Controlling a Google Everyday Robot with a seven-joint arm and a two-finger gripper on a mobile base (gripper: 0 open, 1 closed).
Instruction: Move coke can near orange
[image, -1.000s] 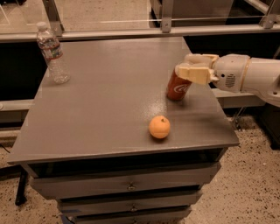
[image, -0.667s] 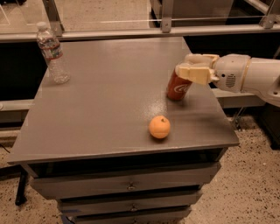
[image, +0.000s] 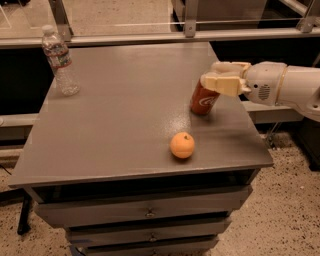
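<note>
The coke can (image: 204, 101) is a red can with white script. It leans to the right on the grey table (image: 120, 125), right of centre. My gripper (image: 220, 81) comes in from the right on a white arm and is shut on the can's top, which it hides. The orange (image: 182, 145) sits on the table in front of the can and slightly to its left, about a can's height away, near the front edge.
A clear plastic water bottle (image: 59, 62) stands at the table's left edge, about midway back. Drawers (image: 145, 214) run below the tabletop. A glass railing (image: 150, 20) runs behind the table. The table's right edge is just beyond the can.
</note>
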